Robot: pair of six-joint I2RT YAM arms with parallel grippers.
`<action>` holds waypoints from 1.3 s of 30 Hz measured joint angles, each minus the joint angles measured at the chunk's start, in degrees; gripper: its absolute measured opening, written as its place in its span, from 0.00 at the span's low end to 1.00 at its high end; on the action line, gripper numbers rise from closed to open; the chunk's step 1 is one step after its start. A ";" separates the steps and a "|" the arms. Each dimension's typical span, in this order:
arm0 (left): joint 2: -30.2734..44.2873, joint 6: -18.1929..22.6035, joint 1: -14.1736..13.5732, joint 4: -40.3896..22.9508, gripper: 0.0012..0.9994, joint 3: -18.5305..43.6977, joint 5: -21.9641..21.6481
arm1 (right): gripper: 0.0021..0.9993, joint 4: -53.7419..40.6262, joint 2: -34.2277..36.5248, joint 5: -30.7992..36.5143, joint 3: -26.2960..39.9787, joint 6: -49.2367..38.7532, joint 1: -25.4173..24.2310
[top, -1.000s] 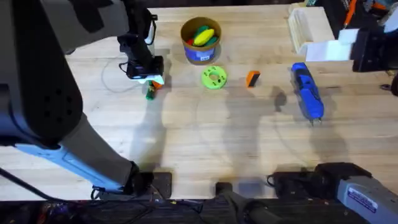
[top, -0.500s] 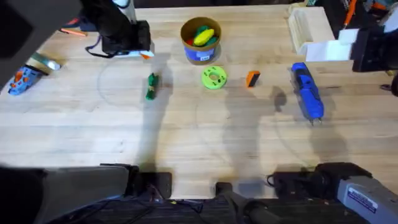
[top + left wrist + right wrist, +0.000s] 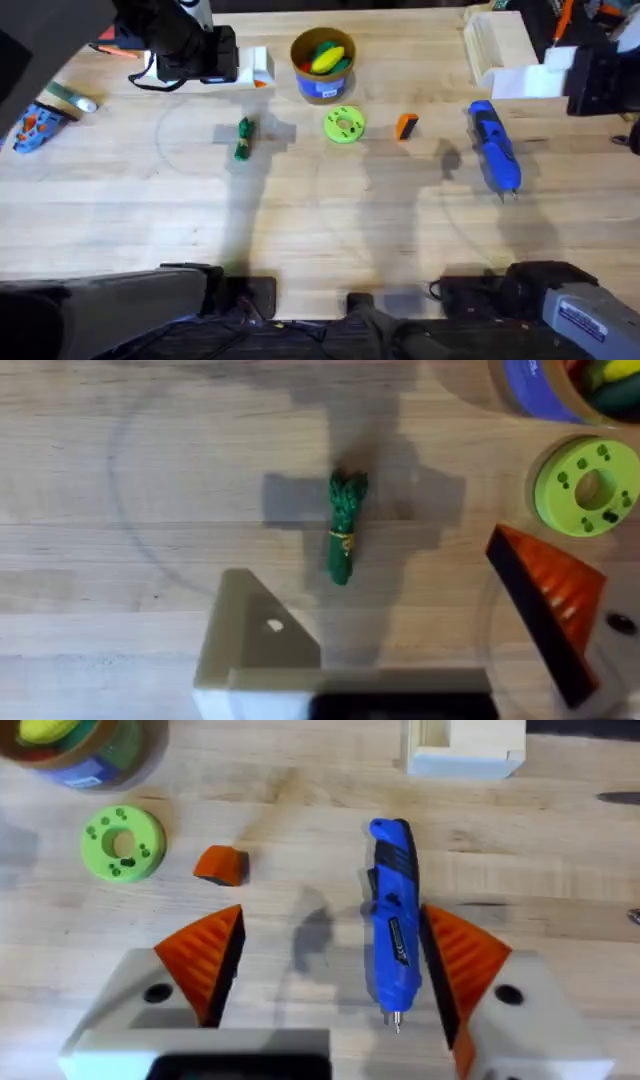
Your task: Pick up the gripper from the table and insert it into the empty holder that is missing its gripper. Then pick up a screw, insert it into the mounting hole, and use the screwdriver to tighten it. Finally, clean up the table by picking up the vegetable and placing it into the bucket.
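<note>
The worktop (image 3: 400, 250) is pale wood and carries all the loose parts.

The left arm reaches to the far left part of the worktop. The left gripper (image 3: 255, 68) (image 3: 368, 565) is wide open and holds nothing. One of its fingers carries an orange ribbed pad (image 3: 550, 600). The other is a plain white holder (image 3: 250, 645) with an open mounting hole and no pad.

The right gripper (image 3: 332, 915) is also wide open and empty, with an orange pad on each finger. In the right wrist view the screwdriver lies on the worktop between the fingers, not touched by either.

A pale box (image 3: 497, 45) stands at the far right corner.

The screwdriver (image 3: 494, 145) (image 3: 392, 920) is blue. It lies flat on the right side, bit pointing toward the arm bases.

The bucket (image 3: 322, 92) stands upright at the far centre and holds yellow, green and red toys.

A lime-green disc (image 3: 344, 125) with holes lies just in front of the bucket.

The vegetable (image 3: 242, 139) (image 3: 343, 525) lies flat left of the disc, apart from it, near the left gripper.

The orange block (image 3: 405, 126) (image 3: 221, 865) rests on the worktop between the disc and the screwdriver, nearer the disc.
</note>
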 joint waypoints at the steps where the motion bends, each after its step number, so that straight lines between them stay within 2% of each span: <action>1: 0.00 0.00 0.00 0.00 0.99 0.00 0.00 | 0.99 -0.20 -0.01 0.00 0.00 0.00 0.00; 15: 0.00 0.00 0.00 0.91 0.99 0.00 0.00 | 0.99 -1.30 -0.01 0.00 0.00 0.00 0.00; 30: 0.00 0.01 0.00 19.58 0.99 -0.01 -1.07 | 0.99 -1.32 -0.01 0.00 0.00 0.00 0.00; 39: 0.00 0.02 -0.02 20.51 0.99 0.00 -1.44 | 0.99 -1.32 -0.01 0.00 0.00 0.00 0.00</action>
